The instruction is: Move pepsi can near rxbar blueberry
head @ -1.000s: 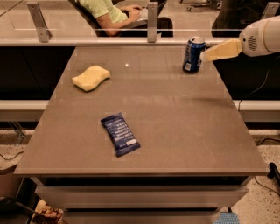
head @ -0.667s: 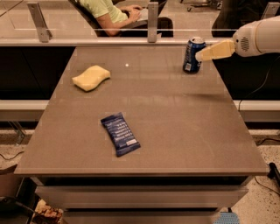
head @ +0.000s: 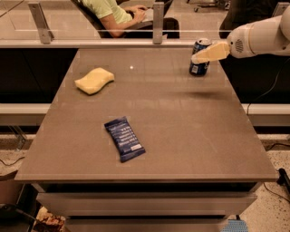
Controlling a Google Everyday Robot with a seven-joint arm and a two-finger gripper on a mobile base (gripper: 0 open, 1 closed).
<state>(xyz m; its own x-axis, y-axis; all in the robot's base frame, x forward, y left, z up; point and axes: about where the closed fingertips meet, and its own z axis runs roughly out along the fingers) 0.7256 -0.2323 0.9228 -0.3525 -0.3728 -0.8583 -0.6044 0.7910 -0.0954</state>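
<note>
The pepsi can [head: 197, 65], dark blue with a silver top, stands upright at the far right of the table. My gripper [head: 199, 56] reaches in from the right on a white arm; its tan fingers [head: 212, 52] overlap the can's upper part. The rxbar blueberry [head: 124, 138], a flat dark blue wrapper with white lettering, lies near the front middle-left of the table, far from the can.
A yellow sponge [head: 94, 80] lies at the far left of the brown table [head: 181, 127]. A glass partition with metal posts [head: 157, 20] runs along the back edge; a seated person [head: 113, 13] is behind it. The table's right edge is near the can.
My gripper has moved left along the back of the table, from beside the can to overlapping its upper part. The can, wrapper and sponge have not moved.
</note>
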